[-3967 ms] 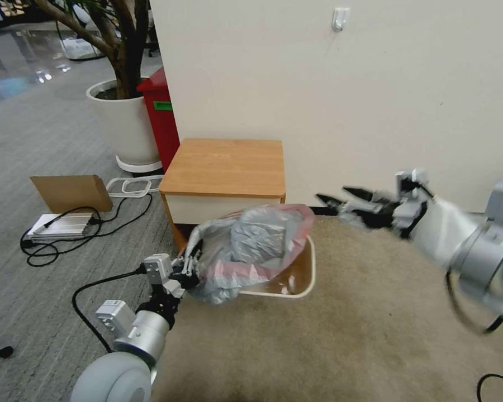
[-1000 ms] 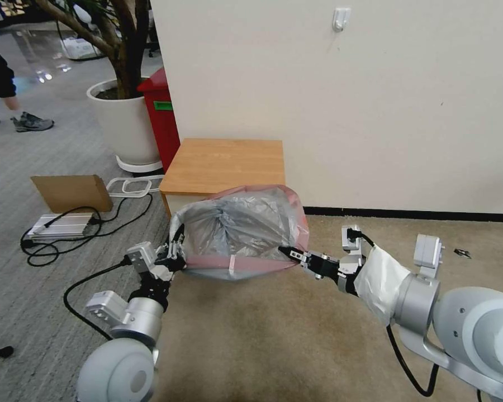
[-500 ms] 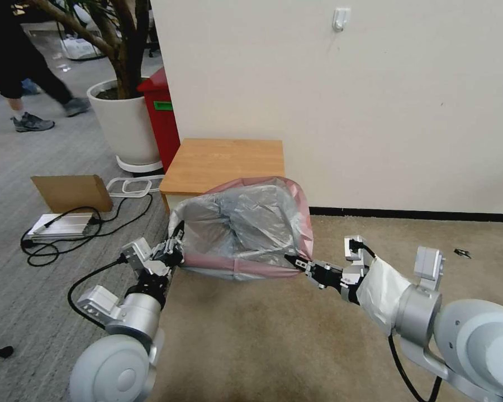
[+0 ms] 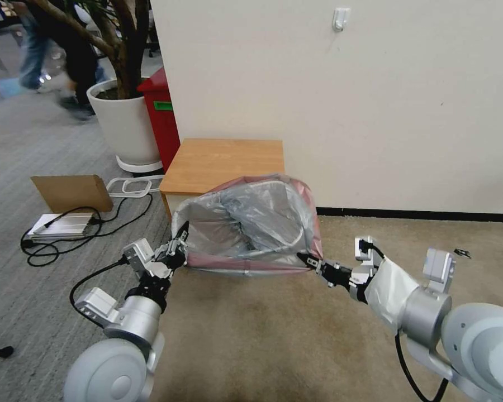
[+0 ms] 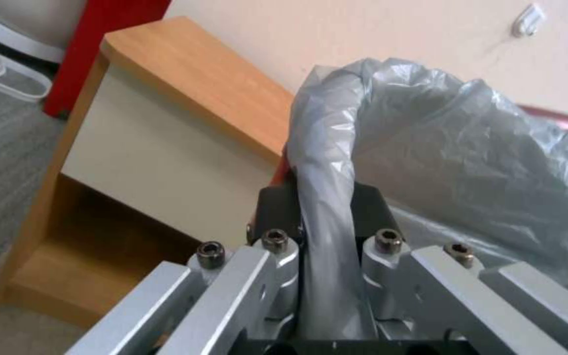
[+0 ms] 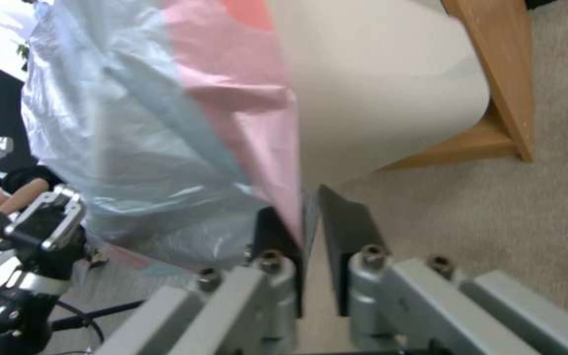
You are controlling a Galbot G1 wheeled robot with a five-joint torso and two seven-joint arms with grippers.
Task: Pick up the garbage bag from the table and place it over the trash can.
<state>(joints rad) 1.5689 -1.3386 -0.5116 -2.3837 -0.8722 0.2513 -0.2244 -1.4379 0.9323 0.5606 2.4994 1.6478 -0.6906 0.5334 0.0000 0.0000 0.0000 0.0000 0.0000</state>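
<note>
1. The left gripper point(image 4: 180, 245) sits low at the near-left of the bin, its fingers point(image 5: 277, 207) clamped on a gathered fold of the garbage bag point(image 4: 251, 223). It has crept slightly toward the bin compared with a second ago and still holds the same corner of the rim.

2. The right gripper point(image 4: 306, 259) is at the near-right corner, jaws closed on the pink-red band of the bag, as the right wrist view shows point(image 6: 307, 222). Four seconds ago this arm hung open and off to the right, clear of the bag; a second ago it had already taken the rim, and since then it has shifted a little to the right.

3. Between the two grippers the bag's near edge is pulled into a taut, nearly straight pink line. Four seconds ago the bag drooped in a heap from the left gripper alone and the open bin showed beside it; now the bag is spread wide over the trash can point(image 6: 389, 98), whose cream wall shows beneath the plastic in the right wrist view.

4. Behind, the table point(image 4: 223, 162) stands against the wall, its position unchanged, with the bag's far edge rising in front of its drawer.
</note>
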